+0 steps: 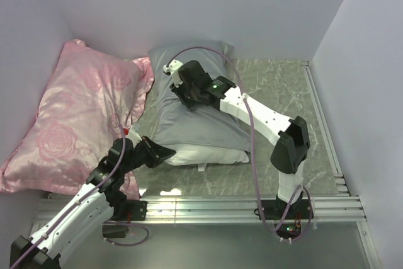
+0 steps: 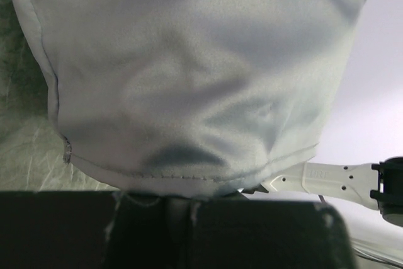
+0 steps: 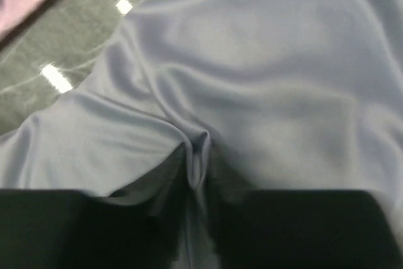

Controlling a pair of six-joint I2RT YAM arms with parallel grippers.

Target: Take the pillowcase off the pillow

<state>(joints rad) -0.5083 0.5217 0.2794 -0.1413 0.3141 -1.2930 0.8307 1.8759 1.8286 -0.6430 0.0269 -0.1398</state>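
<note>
A: Left gripper (image 2: 181, 198) is clamped on the pillow's (image 1: 208, 155) bare white end. Right gripper (image 3: 195, 169) pinches a fold of the pillowcase (image 1: 195, 118).

B: Where does it lie?

A: Mid-tabletop (image 1: 283, 92), running to the far edge, with only the pillow's near end out.

B: Next?

A: Pull the two apart, I'd say. The far wall crowds the pillowcase and a pink pillow (image 1: 82, 111) fills the left edge, so the room is toward the right and near edges.

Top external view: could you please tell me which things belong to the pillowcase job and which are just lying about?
Job: shiny grey-blue satin pillowcase; plump white matte rectangular pillow; left tool, pinching the pillow; right tool, pinching the pillowcase.
Lying about: pink rose-patterned satin pillow.
</note>
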